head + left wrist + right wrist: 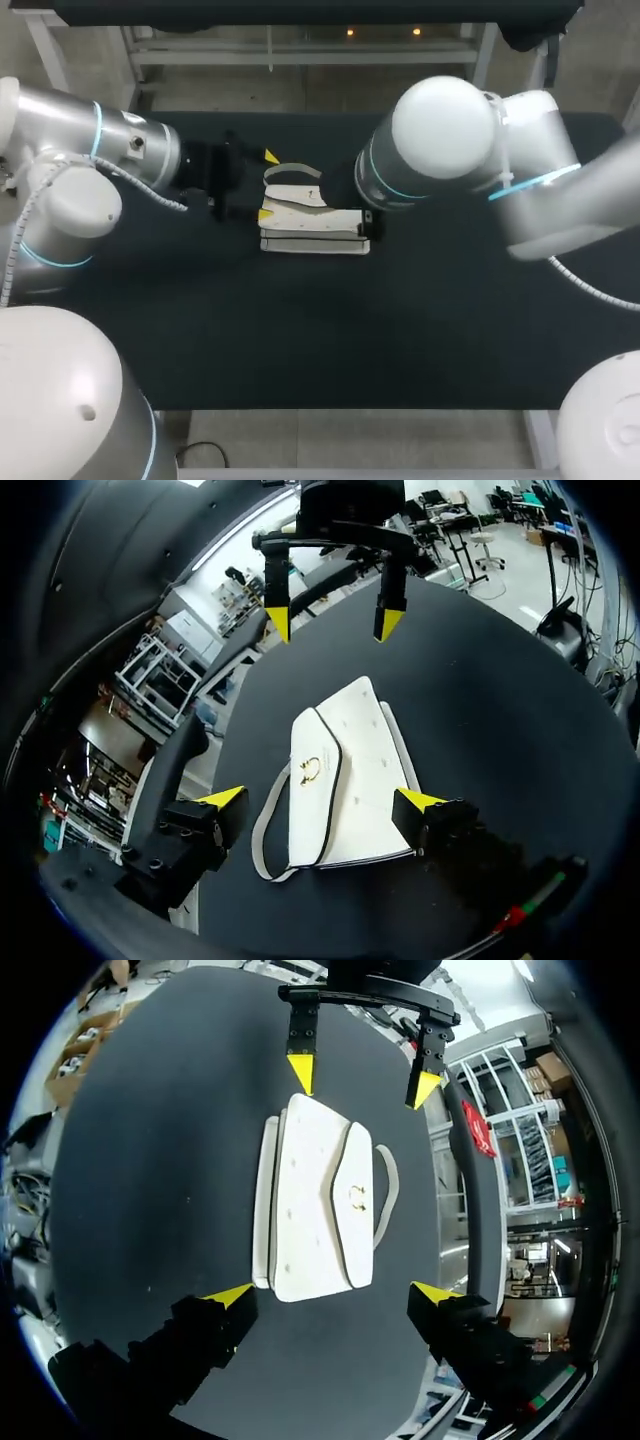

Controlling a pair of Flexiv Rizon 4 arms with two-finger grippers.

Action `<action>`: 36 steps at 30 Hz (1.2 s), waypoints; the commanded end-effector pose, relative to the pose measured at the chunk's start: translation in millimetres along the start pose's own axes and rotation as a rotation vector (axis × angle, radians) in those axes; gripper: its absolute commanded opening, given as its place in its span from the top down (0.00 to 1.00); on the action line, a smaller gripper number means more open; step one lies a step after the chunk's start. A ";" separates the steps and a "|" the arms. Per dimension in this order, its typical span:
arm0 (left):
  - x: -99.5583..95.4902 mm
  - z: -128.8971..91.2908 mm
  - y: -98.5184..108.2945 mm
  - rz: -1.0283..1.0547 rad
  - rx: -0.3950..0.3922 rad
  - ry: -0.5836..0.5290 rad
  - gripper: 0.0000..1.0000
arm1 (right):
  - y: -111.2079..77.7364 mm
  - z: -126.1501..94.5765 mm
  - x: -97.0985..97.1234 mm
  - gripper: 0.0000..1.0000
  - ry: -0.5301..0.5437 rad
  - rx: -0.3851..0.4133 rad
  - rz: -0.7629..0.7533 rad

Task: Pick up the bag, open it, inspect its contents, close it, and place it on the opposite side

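tabletop [300,340]: black and matte, filling the middle of the head view, with both arms reaching over it from opposite sides.
right arm [450,140]: silver-white with a light blue ring, coming in from the right. its big rounded joint sits above the bag's right end and hides most of its own end effector in the head view.
left arm [90,140]: silver-white, coming in from the left, with its black wrist pointing at the bag's left end.
bag [312,225]: a white handbag with dark trim, lying flat near the middle of the tabletop between the two end effectors. its flap faces up and is folded down shut.
left end effector [320,800]: open, fingers spread wide. its yellow tips straddle the left end of the bag, one just beside each long edge. i cannot tell whether either tip touches the bag.
right end effector [333,1294]: open, fingers spread wider than the bag. its yellow tips flank the bag's right end on both sides, apart from it.
facing: each wrist view shows the other end effector beyond the far end of the bag, jaws apart.
strap [262,830]: pale grey, looping out flat on the tabletop from the bag's long edge on the flap side.
clasp [355,1193]: small, gold-coloured, at the point of the flap.
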State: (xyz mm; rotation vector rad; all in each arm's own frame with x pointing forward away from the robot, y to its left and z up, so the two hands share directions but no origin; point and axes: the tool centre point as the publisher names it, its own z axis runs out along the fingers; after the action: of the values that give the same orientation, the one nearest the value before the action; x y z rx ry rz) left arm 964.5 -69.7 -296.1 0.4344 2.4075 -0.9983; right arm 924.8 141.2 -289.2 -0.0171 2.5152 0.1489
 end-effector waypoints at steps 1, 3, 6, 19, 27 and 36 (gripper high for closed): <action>1.8 -11.9 -3.6 -0.099 -0.098 0.176 0.00 | -1.6 -9.9 -6.9 0.00 0.095 0.026 -0.014; 5.0 -16.3 -4.7 -0.078 -0.196 0.205 0.00 | -2.3 -12.9 -8.2 0.00 0.148 0.036 -0.023; 6.6 -19.2 -5.2 -0.032 -0.266 0.207 0.00 | -3.4 -14.4 -8.8 0.00 0.163 0.046 -0.037; 6.6 -19.2 -5.2 -0.032 -0.266 0.207 0.00 | -3.4 -14.4 -8.8 0.00 0.163 0.046 -0.037; -29.1 -10.1 -9.0 -0.751 -0.213 0.274 0.00 | -13.9 1.3 -48.6 0.00 0.477 0.160 0.432; -31.4 -15.7 -2.8 -1.418 -0.329 0.340 0.00 | -52.9 -6.0 -48.8 0.00 0.830 0.136 1.105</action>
State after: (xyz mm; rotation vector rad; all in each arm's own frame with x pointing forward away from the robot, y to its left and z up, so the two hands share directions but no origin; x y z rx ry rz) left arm 981.3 -61.4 -268.6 -0.1773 2.8791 -0.8841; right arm 966.3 92.8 -269.8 0.4972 2.8139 0.1462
